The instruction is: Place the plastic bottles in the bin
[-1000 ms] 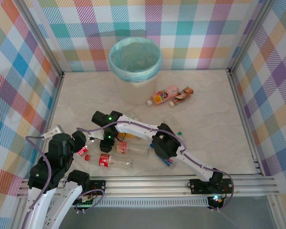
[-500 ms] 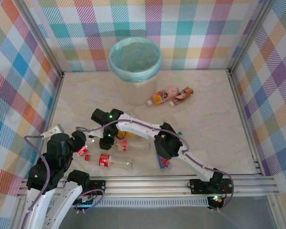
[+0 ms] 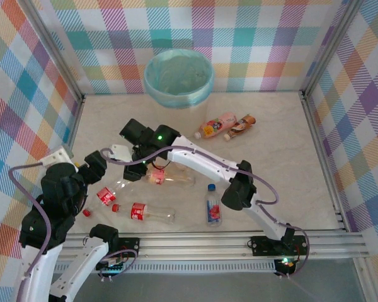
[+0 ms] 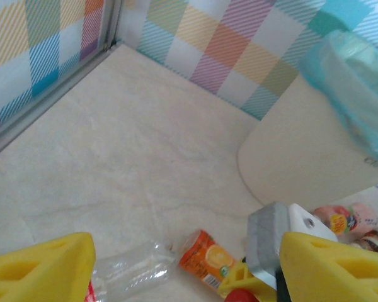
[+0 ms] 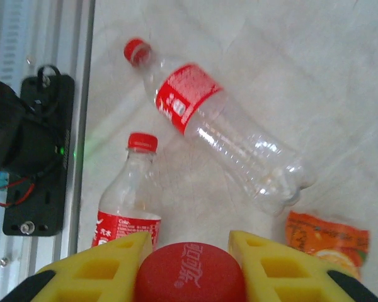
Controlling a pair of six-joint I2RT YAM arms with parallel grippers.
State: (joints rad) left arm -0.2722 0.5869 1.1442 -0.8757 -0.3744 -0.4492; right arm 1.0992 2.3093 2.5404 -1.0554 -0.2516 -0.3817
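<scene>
The right gripper's [image 5: 189,250] jaws pinch a red cap [image 5: 190,277], above two clear red-labelled bottles [image 5: 195,107] lying on the table [image 5: 315,56]. The left gripper's [image 4: 188,251] jaws stand spread wide, with nothing between them. A clear bottle [image 4: 129,270] and an orange-labelled bottle [image 4: 208,259] lie below. A blue-labelled bottle [image 3: 213,206] lies toward the table's near edge. The bin [image 3: 198,88] stands at the far wall, with a pink bottle [image 3: 219,123] close in front of it.

Red cap [image 5: 190,274] pinched in the right gripper [image 5: 190,242], and its bottle is lost below the bottom edge! Beside it, a second red-capped bottle [image 5: 129,189] vanishes at the label behind a yellow finger [image 5: 94,267]. The orange-labelled bottle [image 5: 327,242] is partly covered by the other finger. At the left wrist, the bin [image 4: 340,119] is blurred and runs off the right edge, and a clear bottle [image 4: 129,270] tucks one end behind the left gripper [image 4: 176,248].
</scene>
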